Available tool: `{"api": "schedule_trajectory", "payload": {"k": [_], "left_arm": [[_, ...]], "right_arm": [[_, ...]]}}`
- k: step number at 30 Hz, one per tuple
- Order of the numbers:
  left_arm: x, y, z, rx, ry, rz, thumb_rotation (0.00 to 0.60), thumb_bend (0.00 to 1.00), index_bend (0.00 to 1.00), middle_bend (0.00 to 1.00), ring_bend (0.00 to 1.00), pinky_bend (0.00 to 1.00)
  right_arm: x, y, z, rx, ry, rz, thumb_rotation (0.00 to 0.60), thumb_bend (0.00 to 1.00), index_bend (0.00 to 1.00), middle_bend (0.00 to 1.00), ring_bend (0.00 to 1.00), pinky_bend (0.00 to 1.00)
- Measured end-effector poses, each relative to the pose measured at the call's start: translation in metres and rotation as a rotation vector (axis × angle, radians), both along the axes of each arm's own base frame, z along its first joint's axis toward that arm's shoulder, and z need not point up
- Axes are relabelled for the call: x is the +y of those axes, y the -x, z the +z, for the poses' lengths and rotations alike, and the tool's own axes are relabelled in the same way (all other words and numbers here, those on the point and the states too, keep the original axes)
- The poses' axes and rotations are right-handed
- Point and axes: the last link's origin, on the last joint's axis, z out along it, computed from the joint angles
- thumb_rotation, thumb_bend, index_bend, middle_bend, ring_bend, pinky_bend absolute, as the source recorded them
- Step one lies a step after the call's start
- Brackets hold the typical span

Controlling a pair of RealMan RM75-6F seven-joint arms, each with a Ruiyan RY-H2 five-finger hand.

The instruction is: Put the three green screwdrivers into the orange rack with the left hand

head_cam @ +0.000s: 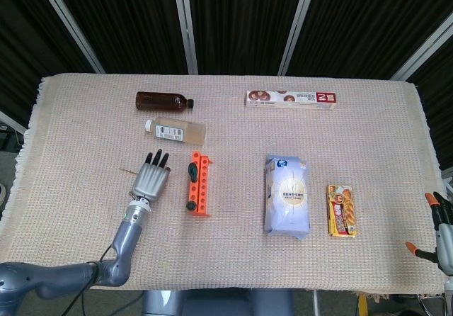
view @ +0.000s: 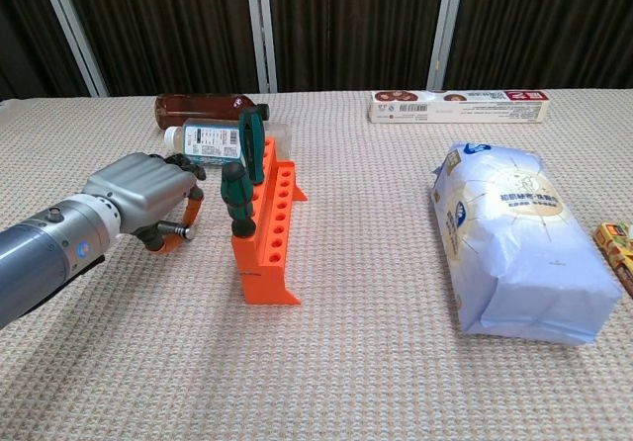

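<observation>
The orange rack (head_cam: 199, 185) (view: 271, 231) lies left of the table's middle. Two green screwdrivers stand in it, one at the far end (view: 252, 144) and one near the front (view: 235, 199). Just left of the rack, my left hand (head_cam: 151, 180) (view: 138, 194) rests low on the cloth with its fingers curled down over the third screwdriver. Only its handle's end (view: 176, 229) and thin shaft (head_cam: 127, 168) show; the rest of its handle is hidden under the palm. My right hand (head_cam: 440, 234) hangs off the table's near right corner with fingers spread and nothing in it.
Behind the rack lie a brown bottle (head_cam: 164, 101) and a clear bottle (head_cam: 175, 130). A long biscuit box (head_cam: 291, 98) sits at the back. Right of the rack are a white-blue bag (head_cam: 287, 194) and a snack packet (head_cam: 340, 210).
</observation>
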Motion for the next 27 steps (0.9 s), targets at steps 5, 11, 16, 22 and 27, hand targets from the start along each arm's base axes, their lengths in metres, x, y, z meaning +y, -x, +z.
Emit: {"api": "schedule_trajectory", "payload": {"k": [5,11,16,22,27], "left_arm": [[-0.001,-0.002,0.004,-0.032,-0.005,-0.021,0.6,0.52,0.62,0.18,0.0,0.16],[-0.003,-0.006,0.014,-0.099,-0.01,-0.034,0.6,0.53,0.7,0.26,0.08,0.19],[-0.005,-0.016,0.03,-0.246,-0.011,-0.014,0.6,0.53,0.71,0.31,0.14,0.23],[-0.005,-0.032,0.069,-0.558,0.004,0.027,0.6,0.56,0.72,0.37,0.21,0.27],[0.0,-0.039,0.098,-0.794,0.003,0.048,0.6,0.56,0.71,0.38,0.22,0.27]], "right_arm": [[0.0,0.0,0.0,-0.001,0.0,0.001,0.6,0.0,0.0,0.0,0.0,0.0],[0.0,-0.001,0.0,0.0,0.0,0.005,0.6,0.0,0.0,0.0,0.0,0.0],[0.0,-0.001,0.0,0.002,-0.002,0.009,0.6,0.0,0.0,0.0,0.0,0.0],[-0.002,-0.003,-0.002,0.0,-0.007,0.016,0.6,0.0,0.0,0.0,0.0,0.0],[-0.003,-0.004,-0.002,0.0,-0.009,0.02,0.6,0.0,0.0,0.0,0.0,0.0]]}}
